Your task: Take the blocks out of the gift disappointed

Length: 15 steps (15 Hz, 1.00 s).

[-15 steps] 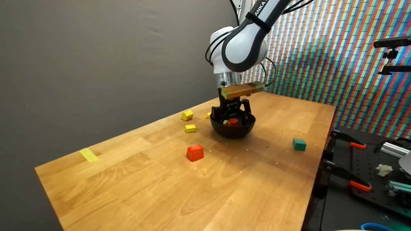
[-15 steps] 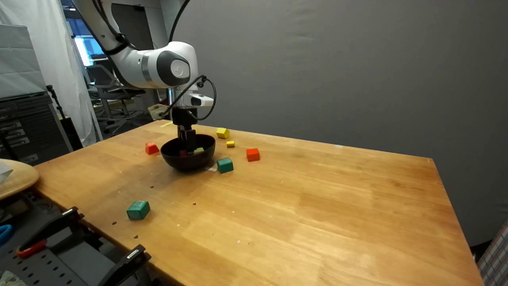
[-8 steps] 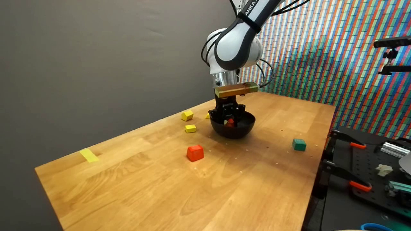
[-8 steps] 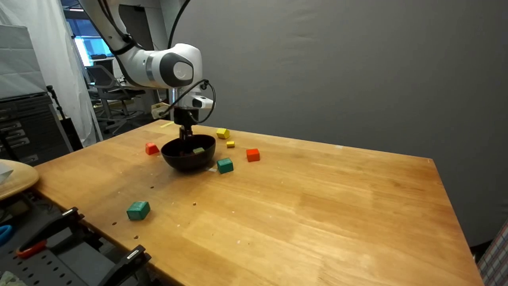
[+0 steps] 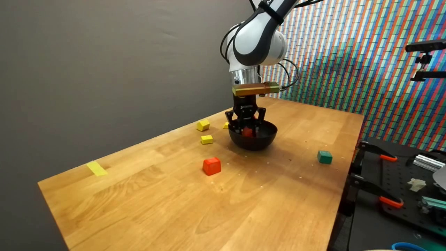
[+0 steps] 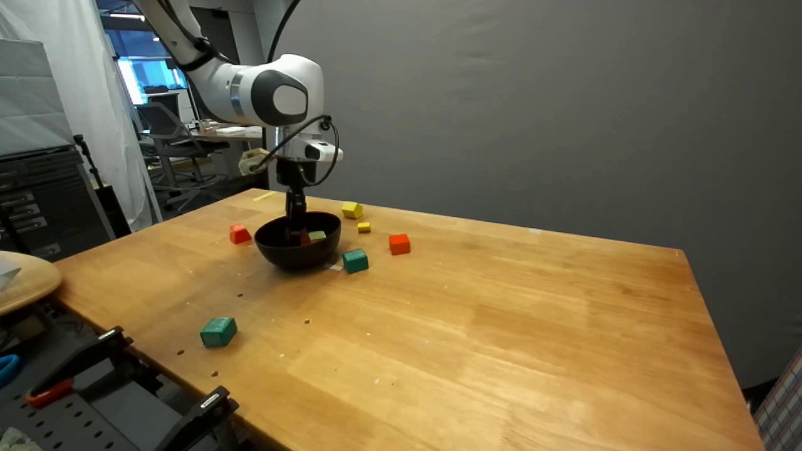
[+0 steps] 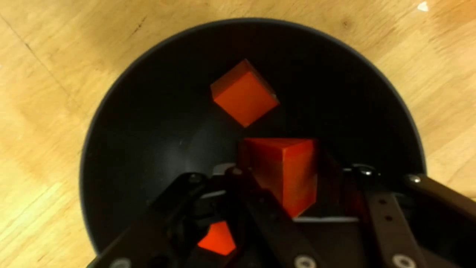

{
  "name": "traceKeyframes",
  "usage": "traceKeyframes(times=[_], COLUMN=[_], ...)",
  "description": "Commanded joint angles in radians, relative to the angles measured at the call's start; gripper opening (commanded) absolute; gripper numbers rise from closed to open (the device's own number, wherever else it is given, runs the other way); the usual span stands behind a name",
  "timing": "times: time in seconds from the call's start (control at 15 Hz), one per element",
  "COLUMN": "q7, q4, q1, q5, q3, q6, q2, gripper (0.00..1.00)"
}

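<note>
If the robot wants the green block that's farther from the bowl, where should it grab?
Probably by two opposite sides, coming straight down from above: the green block sits flat on the table, a flat face up, and in both exterior views nothing else touches its sides.

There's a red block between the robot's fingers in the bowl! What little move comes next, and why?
Probably lift straight up: the gripper seems closed on the red block, which is inside the black bowl, so going sideways first might bump it.
</note>
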Motion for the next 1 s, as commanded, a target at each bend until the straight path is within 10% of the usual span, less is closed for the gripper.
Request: traceKeyframes(times=[0.0, 0.4, 0.93], q7=[-0.027, -0.157, -0.010], q4=[-0.120, -0.217, -0.285], q1=[-0.007, -0.010, 0.080], q5=[0.015, 0.105, 0.008], q3=[0.014, 0.103, 0.158], q6=[0.016, -0.130, -0.244], q2=[-0.176, -0.357, -0.326], gripper=[0.24, 0.24, 0.24])
